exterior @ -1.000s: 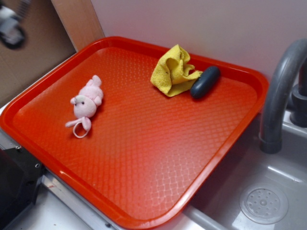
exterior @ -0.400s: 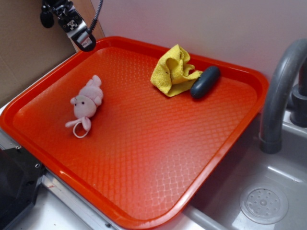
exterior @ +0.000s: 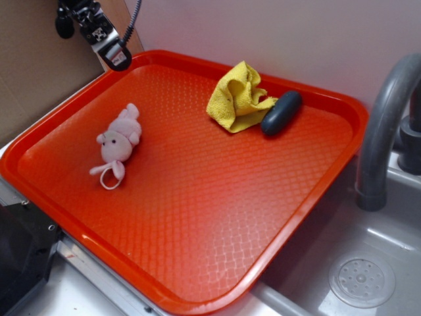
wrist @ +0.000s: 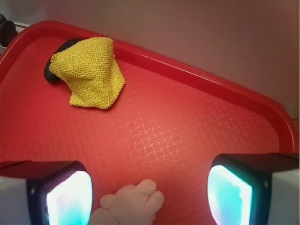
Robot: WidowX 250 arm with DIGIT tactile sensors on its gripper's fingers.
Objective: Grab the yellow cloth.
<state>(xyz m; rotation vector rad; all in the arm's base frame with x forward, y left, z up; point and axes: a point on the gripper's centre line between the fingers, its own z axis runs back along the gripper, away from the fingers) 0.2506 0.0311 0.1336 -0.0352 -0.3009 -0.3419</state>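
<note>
Gripper (wrist: 149,190): one, above the tray's far-left corner; jaws stood wide apart, holding nothing.
Tray (exterior: 197,217): one, red.
Pink plush toy (exterior: 118,143): one, near the left edge.
Yellow cloth (exterior: 235,99): one, crumpled at the far edge.
Grey pebble (exterior: 281,112): one, touching the cloth's right side.

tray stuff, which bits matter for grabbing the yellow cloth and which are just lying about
For the job:
yellow cloth
tool, open, empty

Lying about:
pink plush toy
dark grey pebble, touching the cloth
red tray
faucet
</note>
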